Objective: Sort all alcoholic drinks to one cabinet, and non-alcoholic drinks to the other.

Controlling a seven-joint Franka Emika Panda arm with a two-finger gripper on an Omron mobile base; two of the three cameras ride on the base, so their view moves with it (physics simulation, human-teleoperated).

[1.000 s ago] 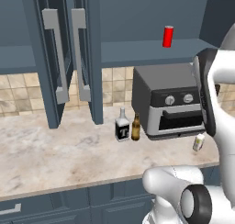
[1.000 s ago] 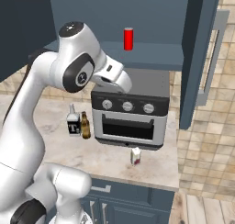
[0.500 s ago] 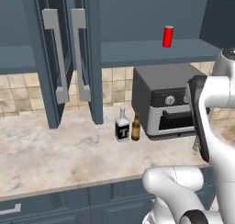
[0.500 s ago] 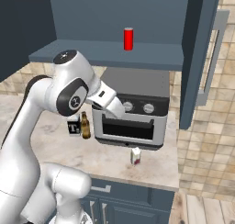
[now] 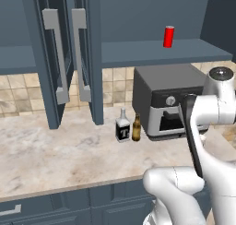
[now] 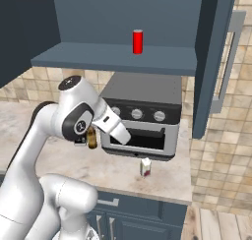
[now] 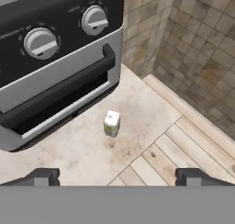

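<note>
The red can [image 5: 169,37] [image 6: 138,41] stands on the shelf [image 5: 147,53] of the open right wall cabinet, above the toaster oven. The cream-white carton [image 6: 145,167] [image 7: 111,122] sits on the counter just in front of the oven door. The clear liquor bottle [image 5: 122,127] and the brown beer bottle [image 5: 136,128] [image 6: 92,138] stand side by side left of the oven. My gripper [image 7: 117,176] hangs open and empty above the cream-white carton, fingertips [image 7: 43,176] spread wide. The left wall cabinet's doors [image 5: 69,58] stand open.
The dark toaster oven [image 5: 170,104] [image 6: 142,116] [image 7: 55,67] fills the counter under the right cabinet. The open right cabinet door [image 6: 216,62] juts out beside it. The counter edge and wooden floor [image 7: 183,145] lie to the right of the carton. Bare marble counter [image 5: 55,155] stretches left.
My arm has swung down from the level of the oven's top to in front of the oven door, bringing the hand over the cream-white carton. The drinks have not moved.
</note>
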